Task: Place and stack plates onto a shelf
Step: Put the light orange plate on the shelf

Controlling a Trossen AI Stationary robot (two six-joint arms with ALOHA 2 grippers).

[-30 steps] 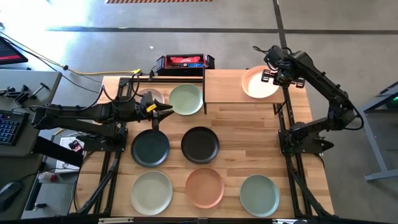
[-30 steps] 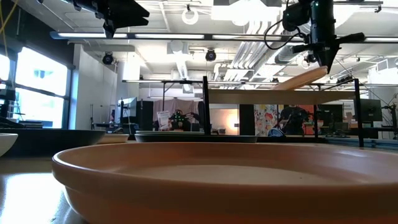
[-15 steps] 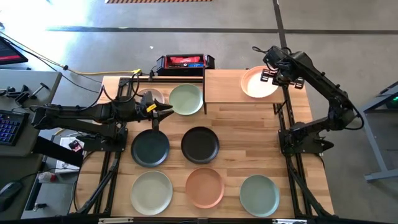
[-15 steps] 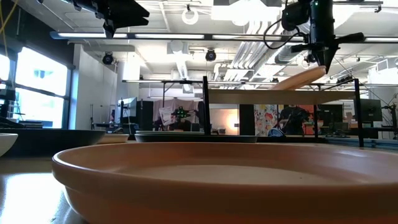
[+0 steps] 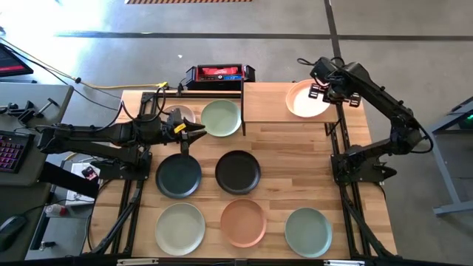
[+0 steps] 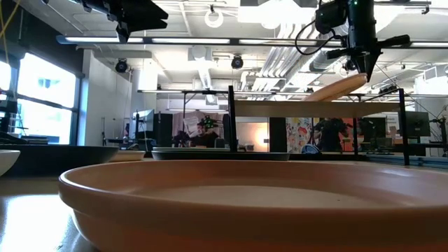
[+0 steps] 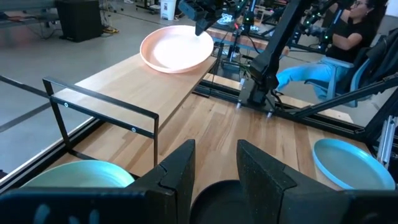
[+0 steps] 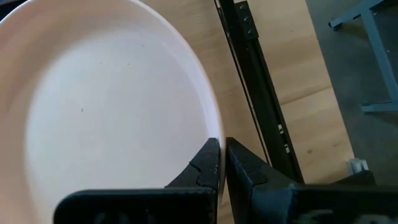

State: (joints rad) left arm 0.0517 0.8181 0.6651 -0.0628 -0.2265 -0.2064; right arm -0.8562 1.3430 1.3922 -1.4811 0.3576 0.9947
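A: Plates first, high view. Peach plate sits over the right end of the shelf, at the table's back right corner. Right gripper is pinched tight on its right rim.

B: The rest?

A: Pale green plate lies just left of the shelf near the back edge. Dark teal plate and black plate are mid-table. Along the front edge: sage plate, terracotta plate, grey-green plate. Left gripper hovers between pale green and teal, fingers parted, holding nothing.

B: Low view?

A: Terracotta plate fills the foreground. Behind it, the shelf stands on black legs; the peach plate is tilted, lower edge on the board, raised edge in the right gripper.

B: Left wrist?

A: Own fingers apart, the black plate's rim beyond, nothing between them. Peach plate at the shelf's far end; grey-green plate off near the table edge. A seated person beyond the table.

B: Right wrist?

A: Fingers closed on the peach plate's rim, shelf board beneath.
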